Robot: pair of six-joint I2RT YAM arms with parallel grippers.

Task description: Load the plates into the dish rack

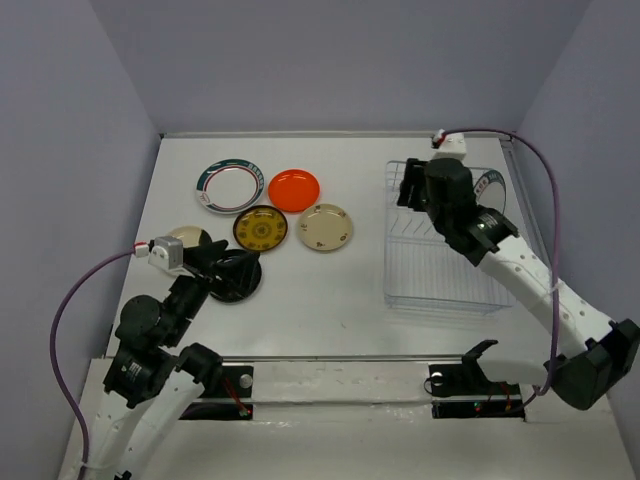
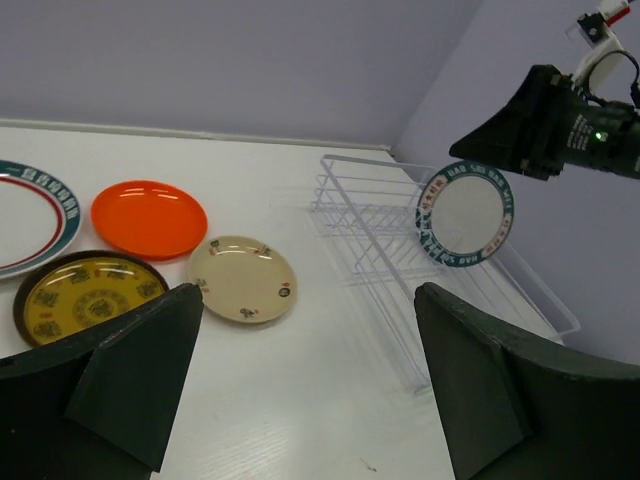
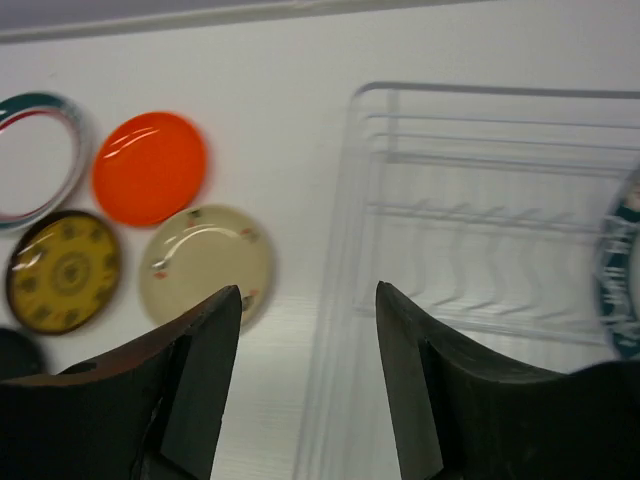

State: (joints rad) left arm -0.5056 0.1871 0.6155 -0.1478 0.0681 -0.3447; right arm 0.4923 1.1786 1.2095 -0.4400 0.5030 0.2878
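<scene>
The clear wire dish rack (image 1: 445, 255) sits at the right. A white plate with a teal lettered rim (image 2: 465, 214) stands upright in its far end. On the table to the left lie the white plate with green-red rim (image 1: 229, 187), the orange plate (image 1: 294, 189), the dark brown and yellow plate (image 1: 260, 229), the cream floral plate (image 1: 325, 227) and the small beige plate (image 1: 188, 238). My right gripper (image 1: 407, 185) is open and empty above the rack's far left edge (image 3: 345, 250). My left gripper (image 1: 235, 272) is open and empty, high by the beige plate.
Walls close in the table at the back, left and right. The right arm (image 2: 560, 125) hangs over the rack beside the standing plate. Bare table lies between the cream floral plate (image 2: 242, 278) and the rack (image 2: 380, 230).
</scene>
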